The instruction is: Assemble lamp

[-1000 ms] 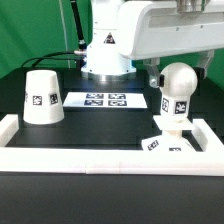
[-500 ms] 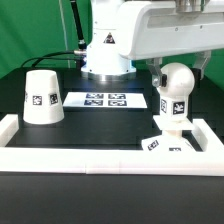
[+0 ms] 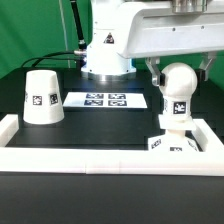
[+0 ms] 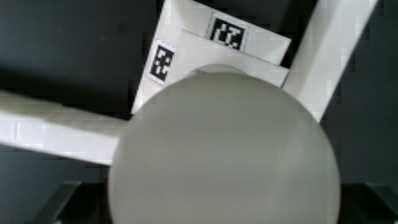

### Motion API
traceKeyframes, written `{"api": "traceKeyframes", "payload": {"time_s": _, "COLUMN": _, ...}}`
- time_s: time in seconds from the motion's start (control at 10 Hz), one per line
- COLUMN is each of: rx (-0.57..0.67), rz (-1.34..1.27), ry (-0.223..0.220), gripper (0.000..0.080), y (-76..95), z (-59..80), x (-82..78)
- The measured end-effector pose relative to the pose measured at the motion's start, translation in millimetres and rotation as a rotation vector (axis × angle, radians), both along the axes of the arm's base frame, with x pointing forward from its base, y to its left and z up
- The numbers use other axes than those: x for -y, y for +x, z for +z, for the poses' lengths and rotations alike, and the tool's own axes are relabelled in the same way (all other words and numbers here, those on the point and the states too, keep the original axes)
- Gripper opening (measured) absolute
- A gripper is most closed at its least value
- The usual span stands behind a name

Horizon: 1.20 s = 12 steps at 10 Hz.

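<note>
Exterior view: fingers of the tool point(image 3: 179, 70) have edged inward beside the bulb point(image 3: 177, 92) standing on the base point(image 3: 168, 147), most likely gripping it.

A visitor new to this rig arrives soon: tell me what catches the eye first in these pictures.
The white ball bulb stands out first, upright over the square base plate on the exterior view's right, with the pincer at its top; it most likely grips the bulb. In the wrist view the bulb fills most of the picture. The cone shade stands alone on the exterior view's left, beside the marker board.
</note>
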<state>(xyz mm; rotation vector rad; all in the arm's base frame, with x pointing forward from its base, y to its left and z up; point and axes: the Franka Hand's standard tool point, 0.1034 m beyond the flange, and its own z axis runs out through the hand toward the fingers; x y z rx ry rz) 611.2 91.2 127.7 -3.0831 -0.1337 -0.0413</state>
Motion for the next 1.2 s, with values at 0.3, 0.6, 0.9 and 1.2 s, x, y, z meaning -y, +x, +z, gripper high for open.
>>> {"api": "traceKeyframes", "payload": {"time_s": 0.3, "rx": -0.024, "rz": -0.288, "ry": 0.012, "gripper": 0.0576, "y": -1.8, "z": -0.9, "x": -4.1}}
{"api": "traceKeyframes", "payload": {"time_s": 0.6, "rx": -0.045, "rz": -0.584, "ry": 0.023, "gripper": 0.0576, "y": -1.9, "z": -1.8, "x": -2.6}}
{"api": "traceKeyframes", "payload": {"time_s": 0.9, "rx": -0.078, "rz": -0.931, "ry": 0.038, "gripper": 0.0576, "y": -3.1, "z": -2.2, "x": -4.3}}
{"api": "traceKeyframes", "payload": {"time_s": 1.2, "rx": -0.088, "rz": -0.977, "ry": 0.046, "gripper": 0.0642, "y": -3.4, "z": -2.2, "x": -6.3}}
